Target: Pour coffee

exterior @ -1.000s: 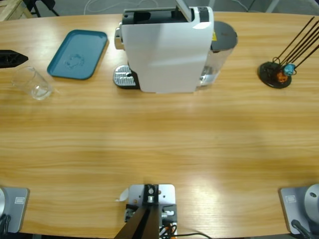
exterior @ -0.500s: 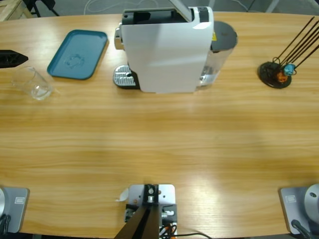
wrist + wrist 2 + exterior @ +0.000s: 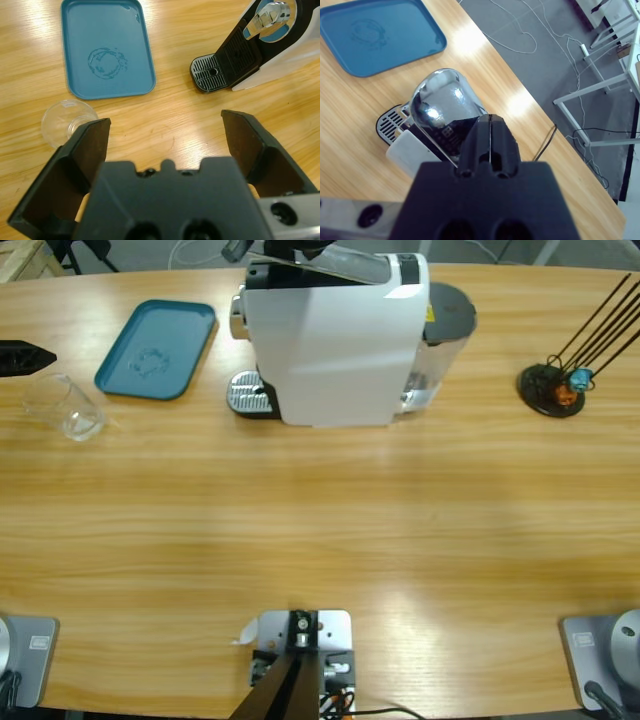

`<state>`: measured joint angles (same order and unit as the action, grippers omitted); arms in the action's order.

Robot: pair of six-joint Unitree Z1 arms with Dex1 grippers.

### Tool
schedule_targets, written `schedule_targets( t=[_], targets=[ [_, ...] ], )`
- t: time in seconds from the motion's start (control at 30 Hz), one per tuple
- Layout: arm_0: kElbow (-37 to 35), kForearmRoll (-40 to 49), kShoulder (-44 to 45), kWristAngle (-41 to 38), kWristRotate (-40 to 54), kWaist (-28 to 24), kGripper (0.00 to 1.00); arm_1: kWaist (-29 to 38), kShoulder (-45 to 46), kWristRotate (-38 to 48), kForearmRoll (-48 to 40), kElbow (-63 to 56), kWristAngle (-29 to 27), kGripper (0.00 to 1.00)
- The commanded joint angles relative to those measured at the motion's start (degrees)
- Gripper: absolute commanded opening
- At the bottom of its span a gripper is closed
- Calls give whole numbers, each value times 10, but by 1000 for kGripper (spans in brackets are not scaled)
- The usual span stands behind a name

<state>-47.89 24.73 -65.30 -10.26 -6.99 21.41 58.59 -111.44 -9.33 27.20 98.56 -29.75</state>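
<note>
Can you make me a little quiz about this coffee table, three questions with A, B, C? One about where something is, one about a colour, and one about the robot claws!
1. Where does the small clear drinking glass stand?
A. On the wooden table, beside the tray
B. On the tray
C. Under the machine's spout

2. What colour is the flat rectangular plastic tray?
A. Red
B. Teal blue
C. Yellow

3. How does the left claw stand?
A. Shut on the glass
B. Shut on nothing
C. Open, holding nothing

Answers:
1. A, because the glass sits on bare wood of the long wooden table, apart from the tray.
2. B, as both the high view and the left wrist view show it teal blue.
3. C, since its two black jaws stand wide apart with only table between them. The right claw is the shut one, above the big white boxy coffee machine.
</note>
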Motion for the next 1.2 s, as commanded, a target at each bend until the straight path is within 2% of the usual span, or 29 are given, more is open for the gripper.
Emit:
schedule_targets(
  t=[0.03, 1.2],
  targets=[
    [16, 5, -11, -3, 5, 6, 964, 17, -81, 12, 3, -29, 25, 0],
    [15, 8, -12, -4, 5, 6, 964, 28, -115, 69, -49, -86, 63, 0]
  ],
)
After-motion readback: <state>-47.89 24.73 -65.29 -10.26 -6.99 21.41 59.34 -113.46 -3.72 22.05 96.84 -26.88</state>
